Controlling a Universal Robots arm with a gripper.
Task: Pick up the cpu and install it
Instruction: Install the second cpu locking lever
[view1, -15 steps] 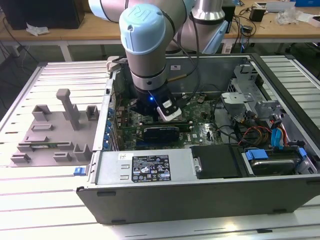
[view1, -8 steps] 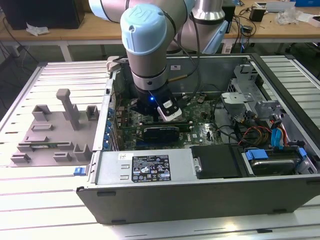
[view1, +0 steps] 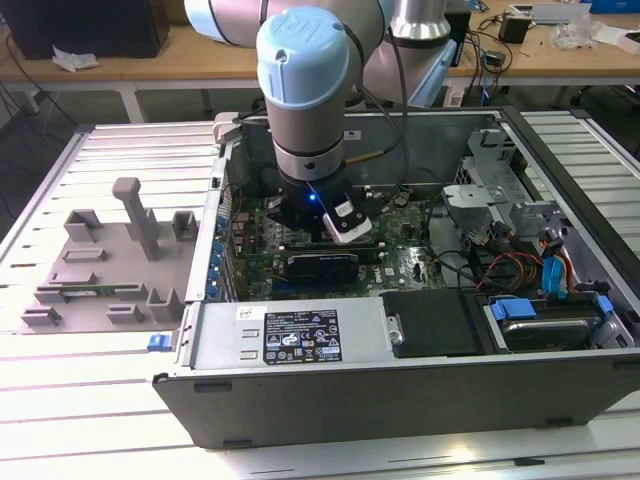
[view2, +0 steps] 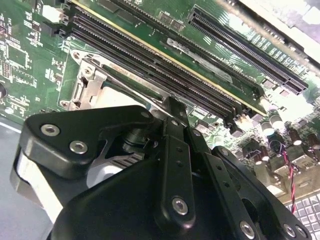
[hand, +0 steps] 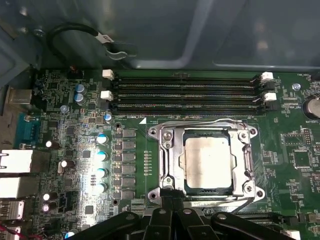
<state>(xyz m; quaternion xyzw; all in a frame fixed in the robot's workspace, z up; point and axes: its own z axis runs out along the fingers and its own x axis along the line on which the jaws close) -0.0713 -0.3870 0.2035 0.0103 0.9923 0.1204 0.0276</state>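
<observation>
In the exterior view the arm reaches down into the open computer case (view1: 420, 400), and its gripper (view1: 322, 222) hangs low over the green motherboard (view1: 400, 262), toward the exterior view's left of the board. The grey fixture blocks (view1: 110, 260) sit on the table outside the case, well apart from the gripper and with no chip visible on them from here.

In the second wrist view the gripper's black linkage (view2: 170, 190) fills the foreground, and just past it lies the metal frame of the socket (view2: 90, 85) with a pale flat surface inside. The fingers are closed.

In the first wrist view the cpu (hand: 207, 164) lies flat inside the socket (hand: 165, 150), its silvery top facing up and its edges square with the frame. It sits just beyond the gripper (hand: 172, 207), straight ahead of the linkage and apart from it. The chip looks seated, so the placing seems already done
</observation>
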